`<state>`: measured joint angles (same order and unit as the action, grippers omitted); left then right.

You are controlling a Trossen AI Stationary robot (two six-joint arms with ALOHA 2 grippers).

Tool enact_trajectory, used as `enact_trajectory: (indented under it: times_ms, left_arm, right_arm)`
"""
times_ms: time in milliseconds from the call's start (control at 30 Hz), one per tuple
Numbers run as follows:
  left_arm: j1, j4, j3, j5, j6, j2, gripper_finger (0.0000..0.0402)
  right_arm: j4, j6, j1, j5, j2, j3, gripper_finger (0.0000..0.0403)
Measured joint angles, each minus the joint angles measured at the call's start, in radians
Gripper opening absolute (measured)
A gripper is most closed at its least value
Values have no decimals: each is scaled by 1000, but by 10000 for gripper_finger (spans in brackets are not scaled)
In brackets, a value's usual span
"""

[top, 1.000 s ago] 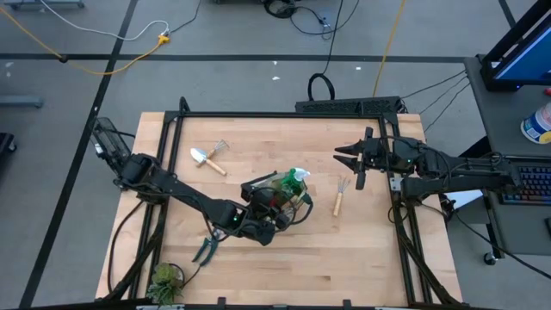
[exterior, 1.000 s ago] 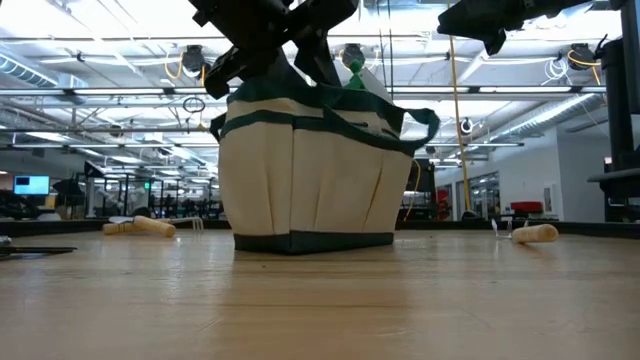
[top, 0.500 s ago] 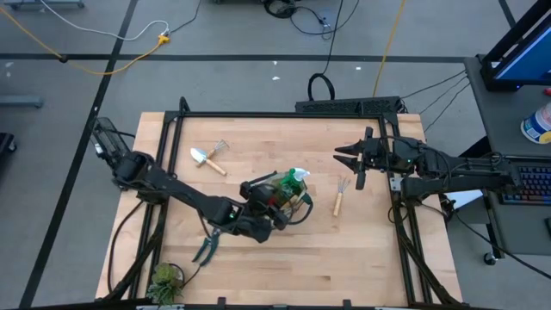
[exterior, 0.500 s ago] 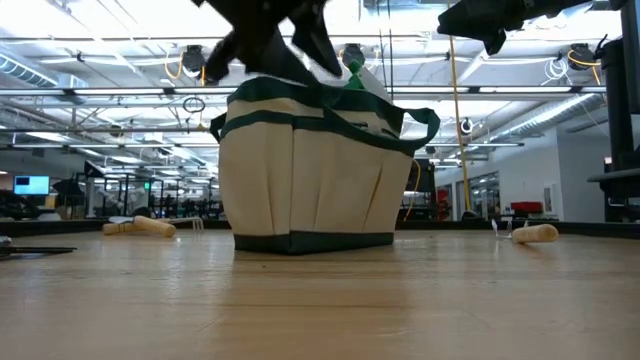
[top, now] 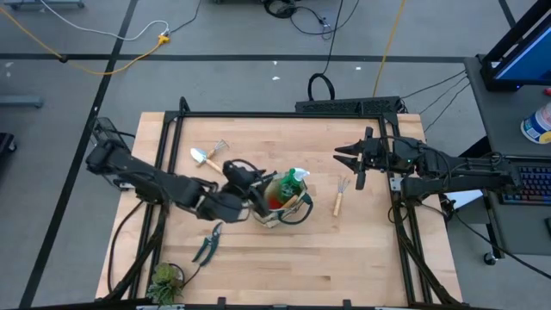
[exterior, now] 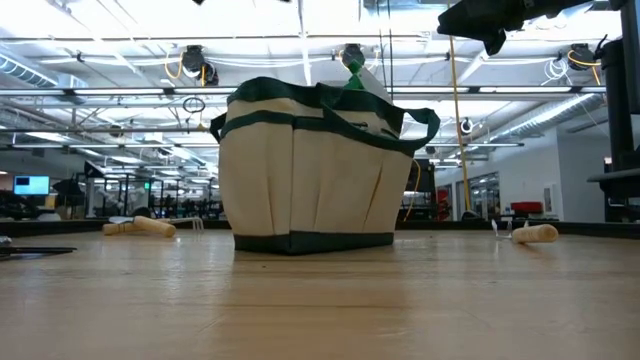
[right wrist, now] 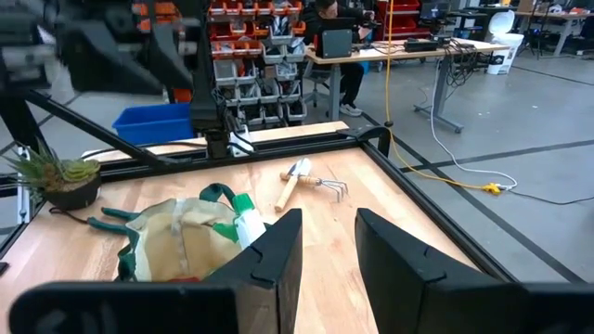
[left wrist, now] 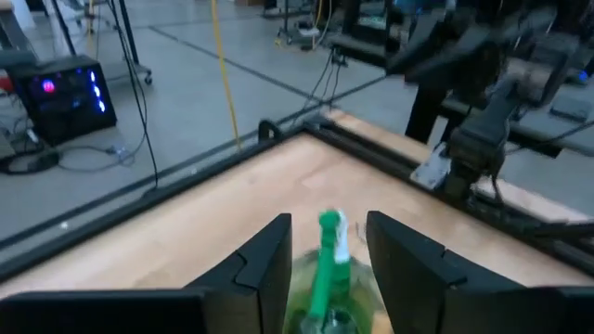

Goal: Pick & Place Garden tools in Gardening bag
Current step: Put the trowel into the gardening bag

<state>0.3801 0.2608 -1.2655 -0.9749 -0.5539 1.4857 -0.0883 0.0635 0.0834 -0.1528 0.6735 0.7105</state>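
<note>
While my left gripper [top: 250, 185] hangs empty, fingers apart, just beside the gardening bag [top: 280, 205], I should swing clear of its handles and drop squarely over the pruning shears [top: 207, 247] lying near the bag.

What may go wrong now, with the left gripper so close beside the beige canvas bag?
1. The left gripper hovers at the edge of the beige canvas bag; it may catch a green loop handle and tip the bag.
2. The green spray bottle sticks out above the rim, so a passing arm might knock it.
</note>
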Motion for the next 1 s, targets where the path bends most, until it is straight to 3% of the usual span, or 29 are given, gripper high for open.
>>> enact_trajectory:
  times_ms: [300, 633, 867, 1000]
  left_arm:
    - [1, 1, 0, -40, 126, -99, 145]
    - [0, 31, 0, -68, 232, -115, 145]
    - [-39, 302, 0, -78, 226, -115, 145]
    - [-88, 499, 0, 12, 156, -115, 145]
  right_arm:
    - [0, 0, 0, -1, 0, 0, 96]
    - [0, 0, 0, -2, 0, 0, 96]
    - [0, 0, 0, -2, 0, 0, 96]
    - [0, 0, 0, -2, 0, 0, 96]
